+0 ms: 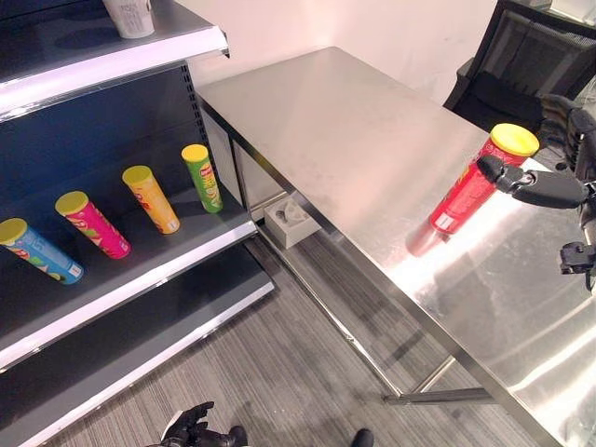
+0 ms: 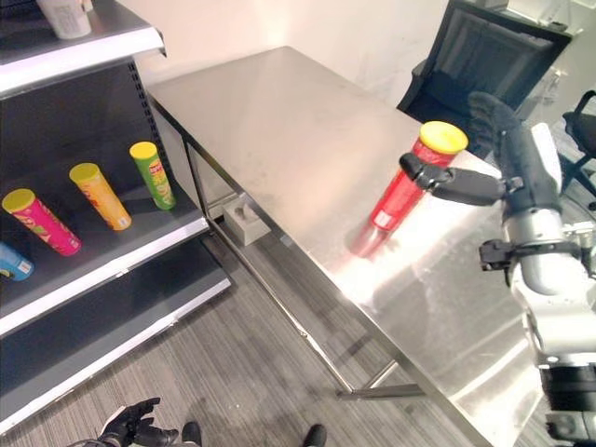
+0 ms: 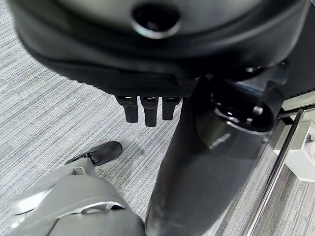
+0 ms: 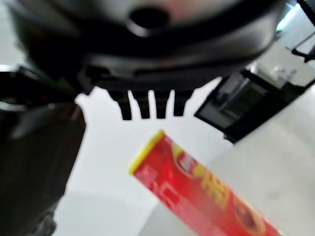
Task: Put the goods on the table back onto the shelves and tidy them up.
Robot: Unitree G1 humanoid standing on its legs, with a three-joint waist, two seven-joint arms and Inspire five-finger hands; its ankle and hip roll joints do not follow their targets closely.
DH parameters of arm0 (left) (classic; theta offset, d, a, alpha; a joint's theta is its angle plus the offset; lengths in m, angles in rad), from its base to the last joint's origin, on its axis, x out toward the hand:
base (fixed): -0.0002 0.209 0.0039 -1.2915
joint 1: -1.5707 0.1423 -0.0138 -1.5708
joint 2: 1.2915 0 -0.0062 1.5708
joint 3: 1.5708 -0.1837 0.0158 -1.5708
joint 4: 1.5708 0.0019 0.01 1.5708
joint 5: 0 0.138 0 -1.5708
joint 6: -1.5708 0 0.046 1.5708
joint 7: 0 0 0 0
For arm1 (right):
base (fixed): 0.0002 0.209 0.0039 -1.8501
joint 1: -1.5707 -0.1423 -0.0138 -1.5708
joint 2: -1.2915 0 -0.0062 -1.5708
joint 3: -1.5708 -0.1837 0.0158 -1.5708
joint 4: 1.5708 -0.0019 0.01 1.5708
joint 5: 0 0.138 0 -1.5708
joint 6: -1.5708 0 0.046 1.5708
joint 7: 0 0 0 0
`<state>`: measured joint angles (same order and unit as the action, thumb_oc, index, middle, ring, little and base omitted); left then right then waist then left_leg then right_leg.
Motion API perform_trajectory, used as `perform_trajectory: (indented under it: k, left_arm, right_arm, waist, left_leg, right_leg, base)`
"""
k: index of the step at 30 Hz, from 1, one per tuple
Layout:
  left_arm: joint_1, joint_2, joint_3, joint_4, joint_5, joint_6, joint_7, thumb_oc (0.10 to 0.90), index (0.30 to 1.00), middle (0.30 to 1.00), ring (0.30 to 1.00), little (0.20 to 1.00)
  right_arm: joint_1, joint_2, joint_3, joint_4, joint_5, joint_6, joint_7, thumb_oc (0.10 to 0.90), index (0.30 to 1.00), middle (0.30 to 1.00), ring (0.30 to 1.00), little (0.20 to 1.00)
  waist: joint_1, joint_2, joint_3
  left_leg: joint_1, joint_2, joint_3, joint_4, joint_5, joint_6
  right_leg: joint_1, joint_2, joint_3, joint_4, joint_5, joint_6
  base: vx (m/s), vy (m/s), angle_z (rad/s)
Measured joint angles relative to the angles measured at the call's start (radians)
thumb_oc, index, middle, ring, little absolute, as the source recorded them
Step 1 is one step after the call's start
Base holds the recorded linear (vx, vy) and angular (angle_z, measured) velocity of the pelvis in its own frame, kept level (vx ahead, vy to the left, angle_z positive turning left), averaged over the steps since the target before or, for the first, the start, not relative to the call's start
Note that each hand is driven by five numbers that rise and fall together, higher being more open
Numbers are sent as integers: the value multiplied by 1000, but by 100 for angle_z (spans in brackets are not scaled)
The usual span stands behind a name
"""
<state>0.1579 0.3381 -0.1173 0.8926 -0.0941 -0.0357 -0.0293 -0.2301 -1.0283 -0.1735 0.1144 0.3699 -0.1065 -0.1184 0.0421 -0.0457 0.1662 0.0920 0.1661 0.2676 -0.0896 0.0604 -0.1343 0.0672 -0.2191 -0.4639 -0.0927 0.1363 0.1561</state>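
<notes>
Red can upright on desk, right hand open beside its lid, touching unclear, left hand low, fingers relaxed, four cans on shelf

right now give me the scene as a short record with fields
table item: red can with a yellow lid, upright on the steel table
right hand: open, by the can's top, not gripping
left hand: low, over the floor, holding nothing
middle shelf: blue can, pink can, orange can, green can
top shelf: white cup
</notes>
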Motion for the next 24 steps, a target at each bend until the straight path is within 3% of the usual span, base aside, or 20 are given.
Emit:
perform_trajectory:
  k: [14,22,24]
  left_arm:
    - [3,1,0,-1,18,0,0,800,900,900,900,900]
    - [7,1,0,-9,18,0,1,800,900,900,900,900]
    - [7,0,-1,-12,17,0,1,800,900,900,900,900]
  right_arm:
    - [21,0,-9,158,-16,19,-6,800,900,900,900,900]
    - [-6,0,80,187,-17,29,-5,800,900,900,900,900]
    - [-11,0,94,196,-21,33,-5,800,900,900,900,900]
  waist:
    - [2,-9,-7]
    - [7,-9,-7]
    - [28,-9,-7]
  left_leg:
    - [2,0,-4,0,0,0]
    - [-10,2,-26,0,5,-2]
    - [-12,2,-29,0,6,-3]
  right_leg:
    - [5,0,-2,0,0,0]
    - [9,1,-24,0,0,0]
    - [9,2,-27,0,0,0]
  base:
    - [9,-5,0]
    - [3,-14,7]
    - [-2,-17,7]
